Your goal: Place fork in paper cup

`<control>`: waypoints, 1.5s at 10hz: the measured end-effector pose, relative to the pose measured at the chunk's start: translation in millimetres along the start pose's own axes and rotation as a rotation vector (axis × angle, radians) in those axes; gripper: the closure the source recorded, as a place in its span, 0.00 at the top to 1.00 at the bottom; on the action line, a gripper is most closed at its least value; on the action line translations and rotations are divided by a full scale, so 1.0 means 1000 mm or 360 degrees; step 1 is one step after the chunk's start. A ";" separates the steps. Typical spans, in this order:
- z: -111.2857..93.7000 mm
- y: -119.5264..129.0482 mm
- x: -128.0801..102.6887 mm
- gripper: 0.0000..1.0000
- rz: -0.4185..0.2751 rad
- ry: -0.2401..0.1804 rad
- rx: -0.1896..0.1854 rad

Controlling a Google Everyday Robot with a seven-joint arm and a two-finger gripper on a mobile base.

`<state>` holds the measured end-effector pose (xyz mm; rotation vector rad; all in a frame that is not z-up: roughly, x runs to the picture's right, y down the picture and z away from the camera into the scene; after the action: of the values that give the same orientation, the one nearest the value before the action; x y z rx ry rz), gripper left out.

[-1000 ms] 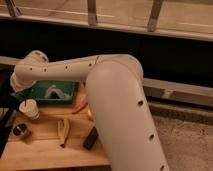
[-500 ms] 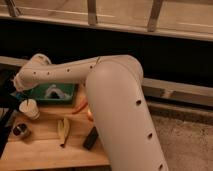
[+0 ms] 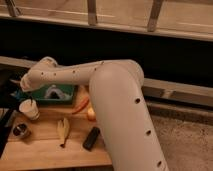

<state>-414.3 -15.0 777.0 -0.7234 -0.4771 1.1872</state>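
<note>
The smooth white arm (image 3: 100, 80) reached left across the wooden table (image 3: 45, 150), its gripper (image 3: 22, 85) dark at the far left edge above the paper cup (image 3: 29, 109), clenched; I could not tell whether it held anything. The tapered white cup stood upright with 1 thin stick-like thing, perhaps the fork (image 3: 33, 103), rising from it. Nearby lay a curved yellow banana (image 3: 63, 131), a shiny round tin (image 3: 21, 131), a flat black block (image 3: 91, 138) and a green tray (image 3: 55, 94).
</note>
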 end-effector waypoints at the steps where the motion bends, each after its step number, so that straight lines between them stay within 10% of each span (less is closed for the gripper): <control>1: 0.006 0.000 0.000 0.00 0.0012 -0.0004 -0.0016; 8: 0.036 0.004 0.004 0.00 0.0071 -0.0034 -0.0102; 15: 0.055 -0.003 0.018 0.66 0.0134 -0.0015 -0.0129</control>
<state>-443.9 14.9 816.4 -0.8142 -0.5094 1.2559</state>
